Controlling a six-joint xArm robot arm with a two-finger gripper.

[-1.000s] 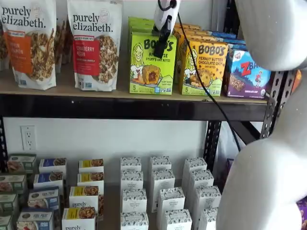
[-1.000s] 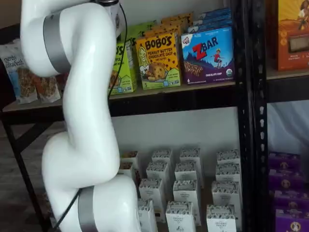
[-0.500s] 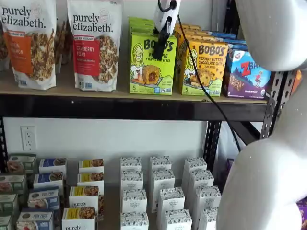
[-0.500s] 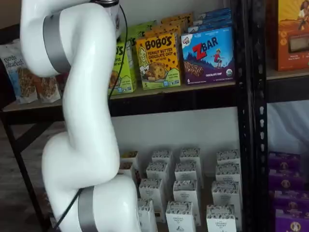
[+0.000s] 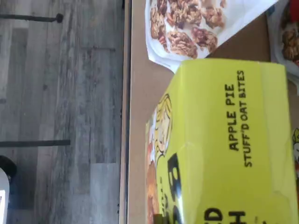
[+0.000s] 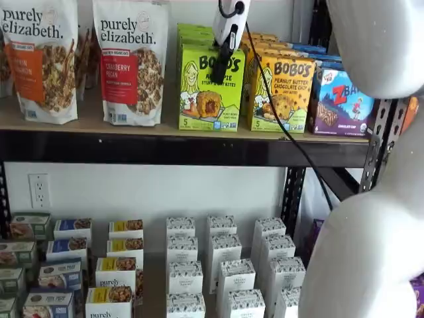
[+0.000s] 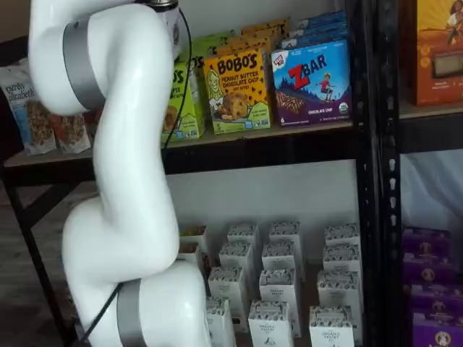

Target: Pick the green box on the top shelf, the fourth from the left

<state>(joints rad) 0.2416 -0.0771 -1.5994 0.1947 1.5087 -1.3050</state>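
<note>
At the front of the top shelf (image 6: 165, 147) stand two Purely Elizabeth granola bags (image 6: 131, 59), one front green box (image 6: 210, 89), one Bobo's peanut butter box (image 6: 281, 94) and one ZBar box (image 6: 341, 103). The hand (image 6: 222, 63) hangs at the green box's top; whether its fingers are spread or pinching cannot be told.

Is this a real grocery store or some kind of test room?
Probably a mock store: a black steel rack stocked with granola bags and a lime-green Bobo's box, beside a bare wall outlet.
</note>
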